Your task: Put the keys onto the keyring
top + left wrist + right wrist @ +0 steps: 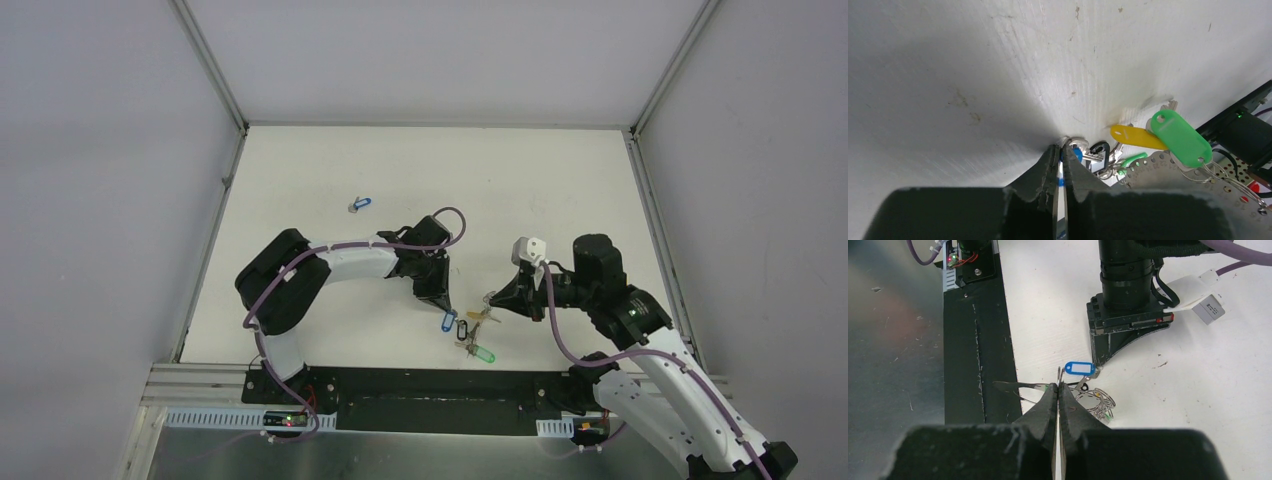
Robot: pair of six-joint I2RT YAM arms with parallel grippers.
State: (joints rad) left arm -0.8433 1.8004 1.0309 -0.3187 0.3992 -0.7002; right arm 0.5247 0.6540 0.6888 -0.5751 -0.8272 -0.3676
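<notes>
My left gripper is shut on a key with a blue tag, low over the table; blue shows between its fingers. My right gripper is shut on the thin grey metal rim of the keyring, which shows in the left wrist view as a flat piece with holes along its edge. Yellow, green and black tags hang on it with small wire rings. The grippers are close together, tips facing.
A second blue-tagged key lies alone on the white table further back on the left. Seen from above, the keyring's green tag shows near the table's front edge, beside the black base rail. White walls enclose the table.
</notes>
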